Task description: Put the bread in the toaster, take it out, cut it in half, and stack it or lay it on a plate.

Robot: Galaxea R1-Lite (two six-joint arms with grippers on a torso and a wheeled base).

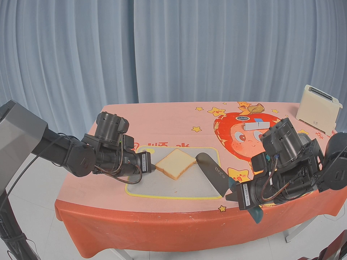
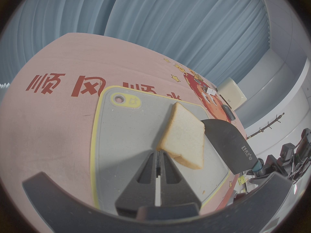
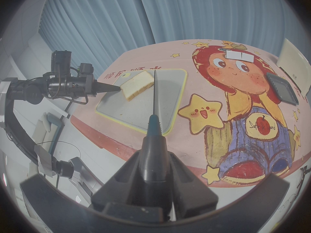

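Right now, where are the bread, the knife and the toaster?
bread [image 1: 176,163], head view, middle of its top face.
knife [image 1: 214,173], head view, middle of the blade.
toaster [image 1: 317,112], head view, its broad side wall.

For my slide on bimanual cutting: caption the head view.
Left gripper touches a corner of the bread on the cutting board; right gripper holds the knife, blade tip beside it.

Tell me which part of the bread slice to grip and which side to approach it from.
I'd take the bread by the corner pointing toward the robot's left, coming in low from that side. The slice lies flat on the cutting board, so only a corner or edge offers a pinch, and the knife occupies its right side. The left gripper, shut, sits at that corner.
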